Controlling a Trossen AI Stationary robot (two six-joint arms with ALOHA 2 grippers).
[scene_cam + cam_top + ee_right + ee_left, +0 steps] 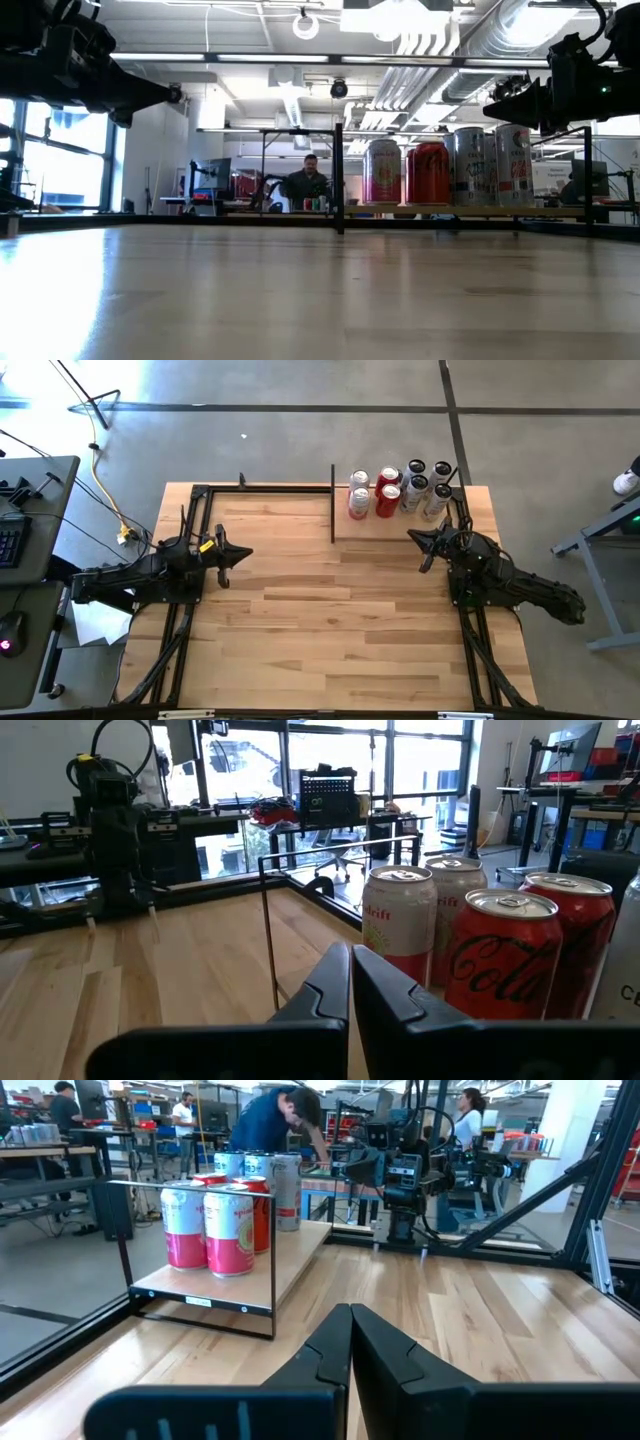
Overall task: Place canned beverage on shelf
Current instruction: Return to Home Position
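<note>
Since the cans [395,488] stand in paired rows on the shelf [365,530] at the far right of the table [300,620], with left gripper [245,553] and right gripper [412,538] both closed on nothing, placing looks done; nothing is left to do.

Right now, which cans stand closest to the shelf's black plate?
The two white-and-pink cans, beside the black plate; the red cans and dark-topped white cans stand farther along.
</note>
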